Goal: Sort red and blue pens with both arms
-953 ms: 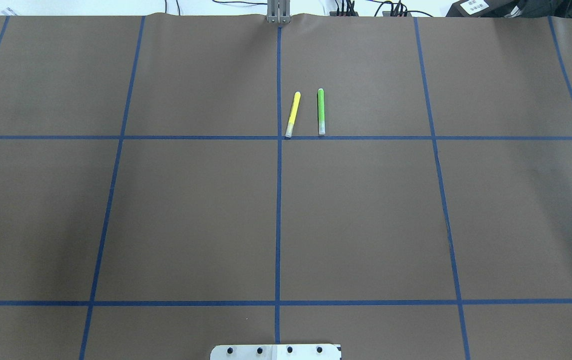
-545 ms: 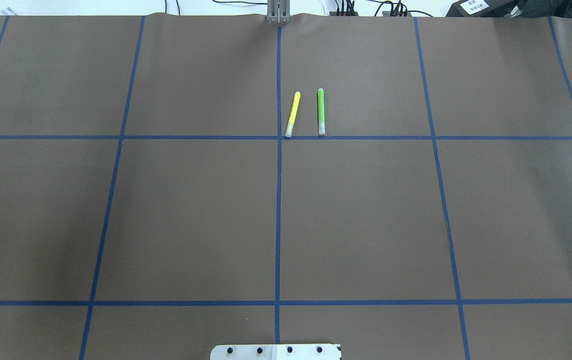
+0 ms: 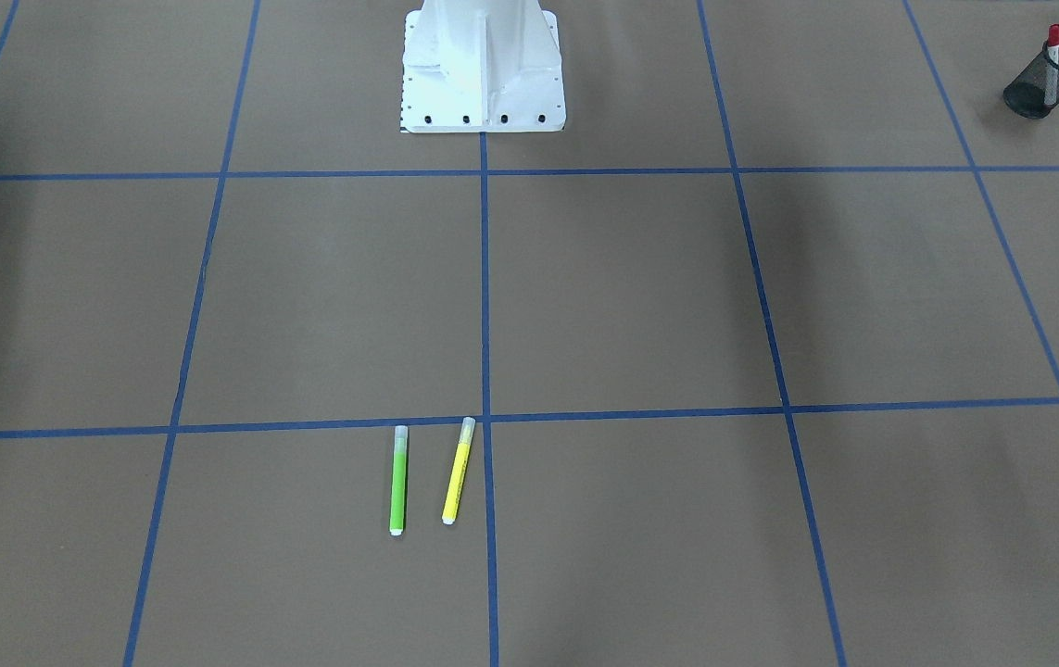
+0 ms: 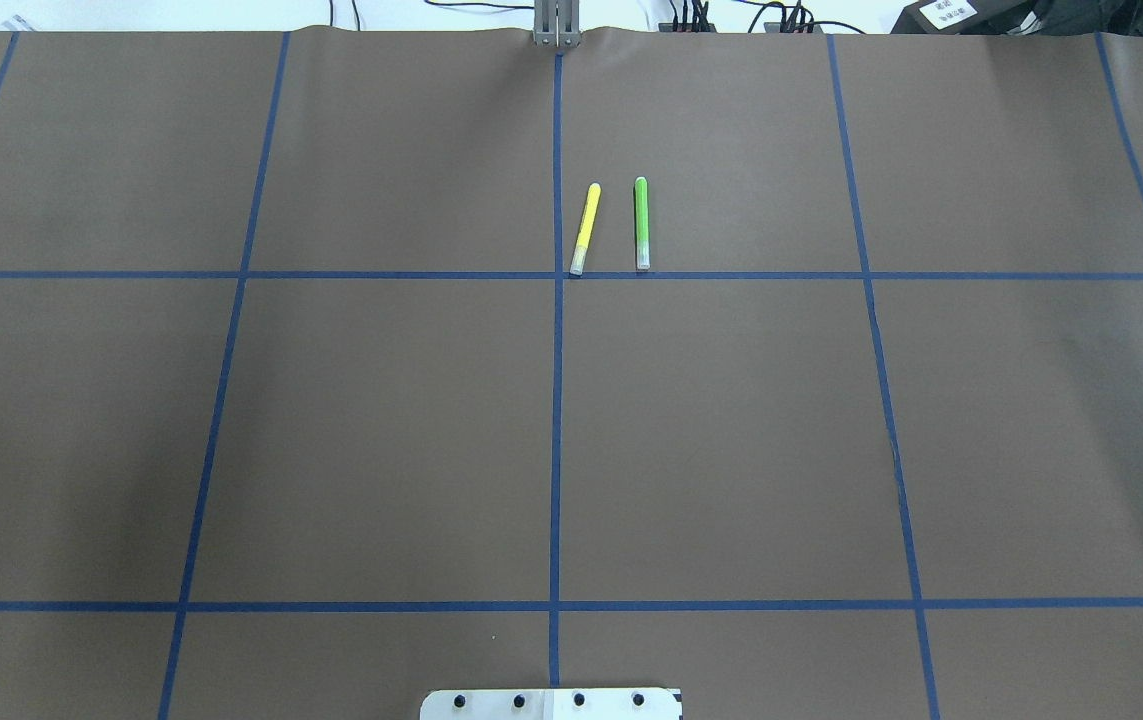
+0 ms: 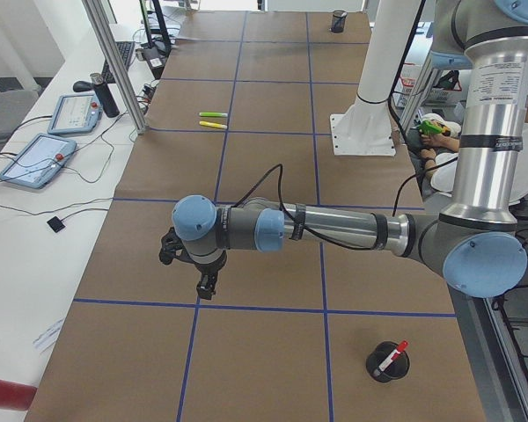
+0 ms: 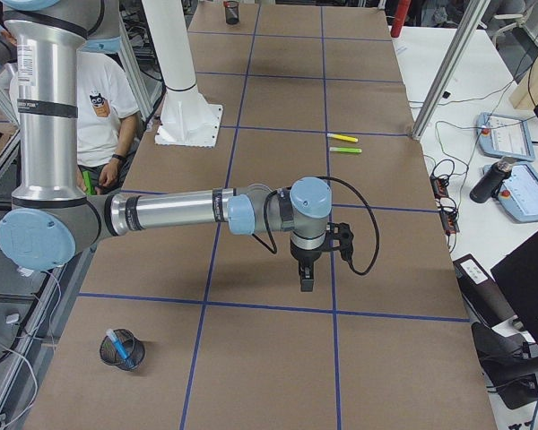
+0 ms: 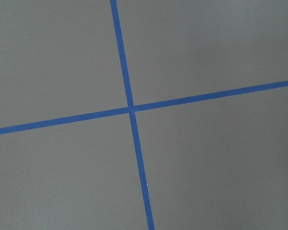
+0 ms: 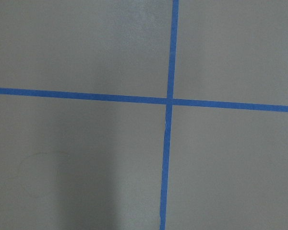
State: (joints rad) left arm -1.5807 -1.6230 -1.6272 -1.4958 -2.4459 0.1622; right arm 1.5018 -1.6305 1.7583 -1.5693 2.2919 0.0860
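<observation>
The red pen (image 3: 1052,51), white-barrelled with a red cap, stands in a black mesh cup (image 3: 1039,83) at the table corner on my left side; the exterior left view shows the same red pen (image 5: 393,355) in its cup (image 5: 386,364). The blue pen (image 6: 117,341) stands in another mesh cup (image 6: 123,350) at the corner on my right side. My left gripper (image 5: 208,283) hangs low over bare paper near a tape crossing; I cannot tell its state. My right gripper (image 6: 306,278) hangs likewise over the other end; I cannot tell its state. Both wrist views show only tape lines.
A green marker (image 4: 641,222) and a yellow marker (image 4: 585,228) lie side by side near the far middle of the table. The white pedestal base (image 3: 483,65) stands at the robot's edge. A seated person (image 6: 97,107) is behind the table. Tablets and cables lie beyond the far edge.
</observation>
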